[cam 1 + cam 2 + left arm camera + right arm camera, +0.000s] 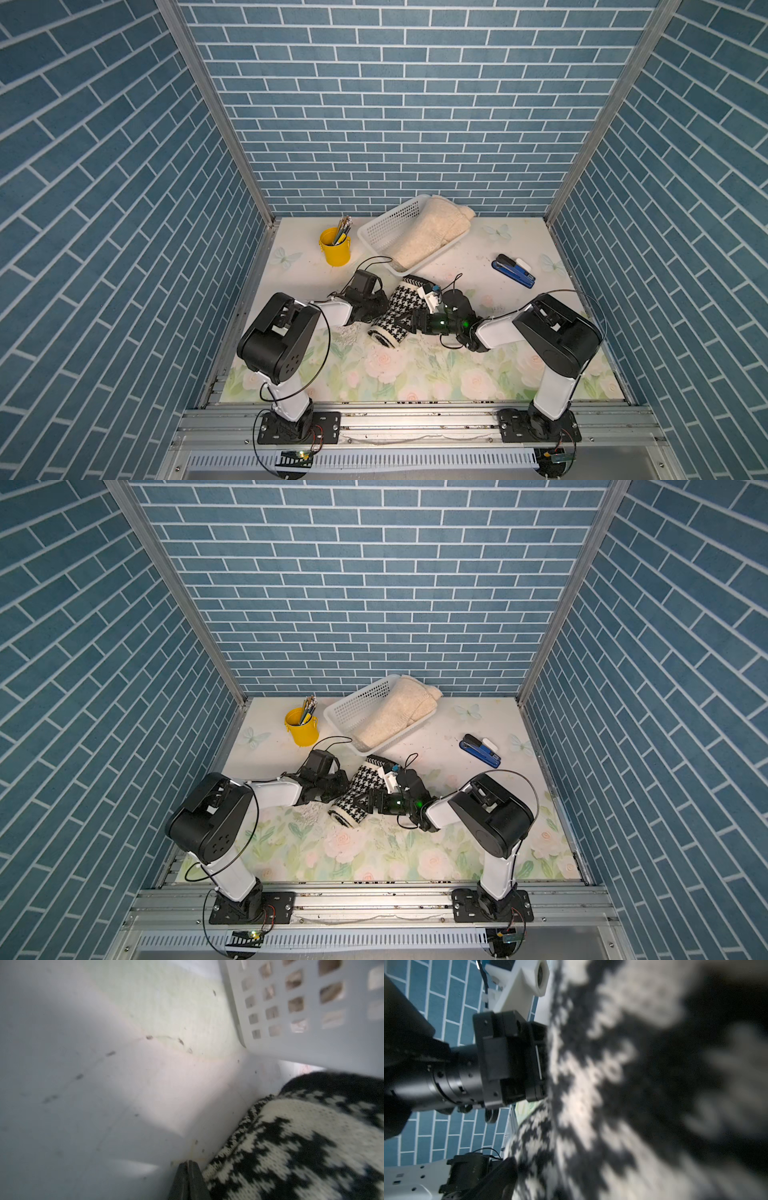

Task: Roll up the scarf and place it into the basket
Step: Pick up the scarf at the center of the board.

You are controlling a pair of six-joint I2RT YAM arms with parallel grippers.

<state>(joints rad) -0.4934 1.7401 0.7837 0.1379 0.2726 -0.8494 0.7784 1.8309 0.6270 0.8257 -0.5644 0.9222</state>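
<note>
The rolled black-and-white houndstooth knitted scarf (397,313) lies just beside the white perforated plastic basket (384,230). Only the left wrist view shows the left gripper (188,1178) closed, empty. The right gripper (409,323) apparently touches the roll; it is open.

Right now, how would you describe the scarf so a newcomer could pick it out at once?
On the floral table, find the white perforated basket at the back, which holds a beige knit. Just in front of it, toward the robot, lies the scarf, a rolled tube. It alone has a black-and-white houndstooth pattern.
</note>
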